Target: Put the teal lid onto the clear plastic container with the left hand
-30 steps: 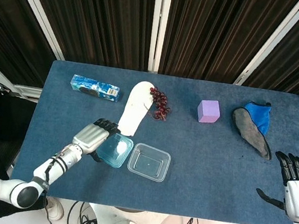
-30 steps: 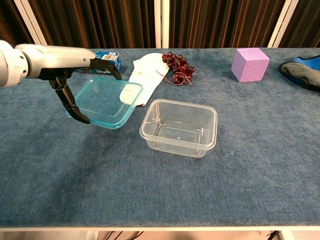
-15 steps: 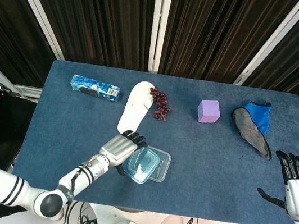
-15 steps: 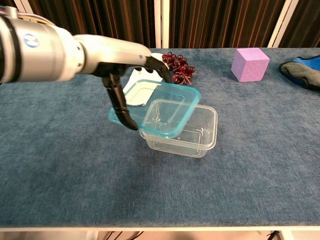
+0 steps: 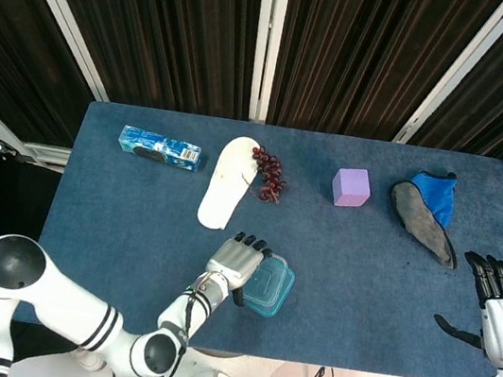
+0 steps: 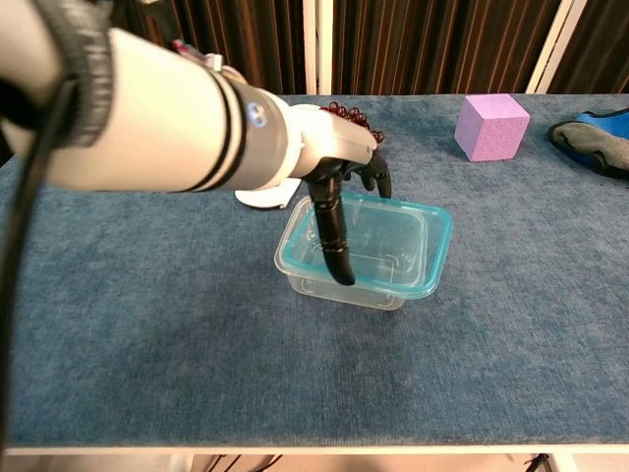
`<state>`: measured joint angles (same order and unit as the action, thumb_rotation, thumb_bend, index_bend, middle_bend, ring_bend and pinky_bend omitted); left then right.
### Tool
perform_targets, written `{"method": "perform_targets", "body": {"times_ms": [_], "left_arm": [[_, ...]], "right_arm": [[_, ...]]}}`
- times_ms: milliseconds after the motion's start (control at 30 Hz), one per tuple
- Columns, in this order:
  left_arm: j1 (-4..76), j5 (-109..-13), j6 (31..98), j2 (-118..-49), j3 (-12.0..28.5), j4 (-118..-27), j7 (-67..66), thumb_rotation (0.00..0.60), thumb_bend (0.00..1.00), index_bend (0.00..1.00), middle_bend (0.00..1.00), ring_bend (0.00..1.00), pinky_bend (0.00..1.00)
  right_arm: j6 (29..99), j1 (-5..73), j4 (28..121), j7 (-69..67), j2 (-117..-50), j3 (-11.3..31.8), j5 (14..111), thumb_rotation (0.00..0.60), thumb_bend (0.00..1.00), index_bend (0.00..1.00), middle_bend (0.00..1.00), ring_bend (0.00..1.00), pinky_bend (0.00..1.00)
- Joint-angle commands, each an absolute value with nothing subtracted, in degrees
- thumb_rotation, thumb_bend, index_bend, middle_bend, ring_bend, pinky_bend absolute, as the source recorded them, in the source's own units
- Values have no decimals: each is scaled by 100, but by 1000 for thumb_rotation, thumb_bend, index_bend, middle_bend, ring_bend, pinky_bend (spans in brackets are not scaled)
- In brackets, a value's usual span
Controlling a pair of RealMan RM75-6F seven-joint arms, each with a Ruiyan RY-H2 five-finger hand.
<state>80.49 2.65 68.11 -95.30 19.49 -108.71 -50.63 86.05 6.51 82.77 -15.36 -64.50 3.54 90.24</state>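
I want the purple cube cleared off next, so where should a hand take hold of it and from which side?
Grip the purple cube across two opposite flat side faces, coming straight down from above. It sits flat on the table with open cloth all round, so fingers could likely drop on either side. The right hand rests open nearer that end, while the left hand is holding the teal lid.

You see a glossy translucent teal lid (image 6: 393, 241) on the clear shiny plastic container (image 6: 346, 288), gripped by your left hand's (image 6: 339, 187) smooth white shell and matt black fingers (image 6: 329, 231), over matt, napped blue table cloth (image 6: 147, 334).
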Motion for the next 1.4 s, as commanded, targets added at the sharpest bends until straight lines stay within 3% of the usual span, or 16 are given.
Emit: {"method": "perform_targets", "body": {"times_ms": [33,1400], "left_arm": [[8174,459,6960,-9666,2067,-10715,-5164,600,191,286,64,0,0],[8117,748,7663,-10318,2403,-10195,-6006,600,192,286,64,0,0]], "right_arm": [[8597,652,8260,-1556,-6456,347,9021,600,20,0,85,0,0],[8637,633,8076,-1770,-6531,284,9032,600,21,0,83,0,0]]}}
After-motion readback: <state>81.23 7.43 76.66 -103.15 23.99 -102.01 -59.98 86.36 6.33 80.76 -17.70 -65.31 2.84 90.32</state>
